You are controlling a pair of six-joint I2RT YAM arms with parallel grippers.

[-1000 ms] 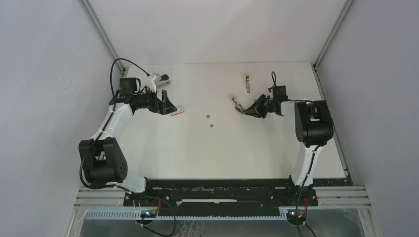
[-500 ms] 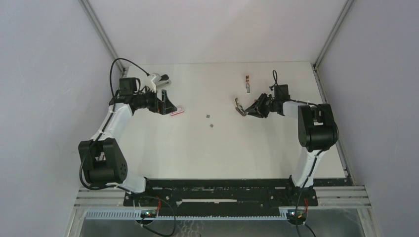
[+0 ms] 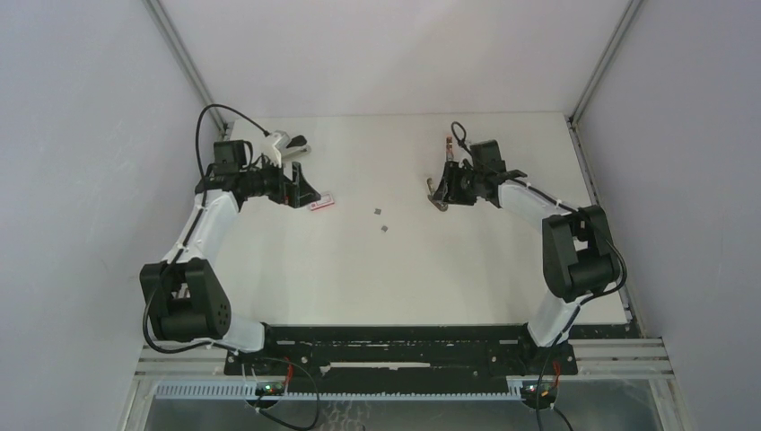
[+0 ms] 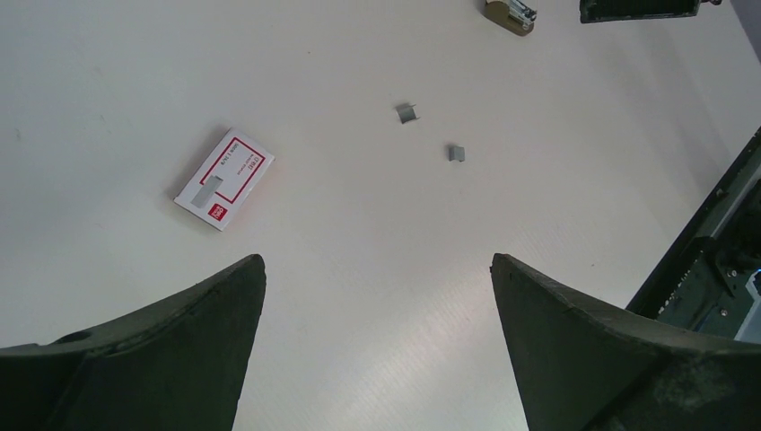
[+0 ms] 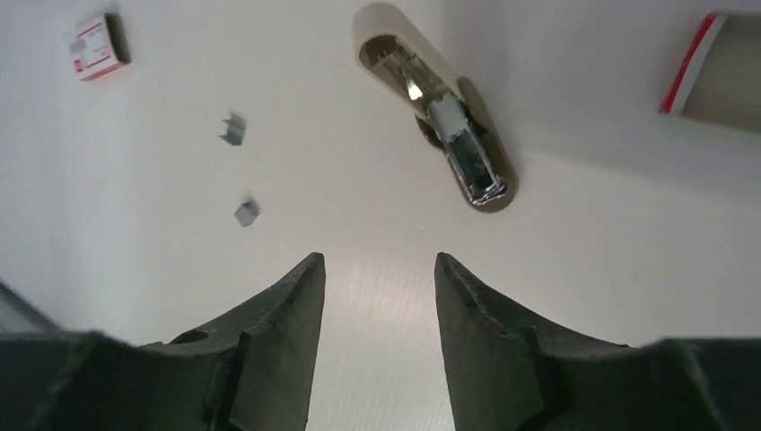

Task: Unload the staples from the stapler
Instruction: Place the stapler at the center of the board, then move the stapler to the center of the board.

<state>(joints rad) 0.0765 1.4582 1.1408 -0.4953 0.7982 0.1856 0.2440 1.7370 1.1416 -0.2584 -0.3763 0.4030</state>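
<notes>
On the white table (image 3: 404, 269) between grey walls (image 3: 386, 54), left gripper (image 4: 377, 260) and right gripper (image 5: 379, 258) gape empty, stapler (image 5: 449, 144) near staples (image 5: 246, 212)

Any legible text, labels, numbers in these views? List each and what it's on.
Nothing can be read in any view.
small white-and-red box: red-framed label with lines of print and a red logo square, too small and blurred to read.
stapler: no marking visible.
red-edged object at the right wrist view's corner: no print visible.

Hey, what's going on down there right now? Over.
Left end effector open, empty. Right end effector open, stapler ahead, not touching. Two staples lying loose. Nothing between end effector and stapler.
</notes>
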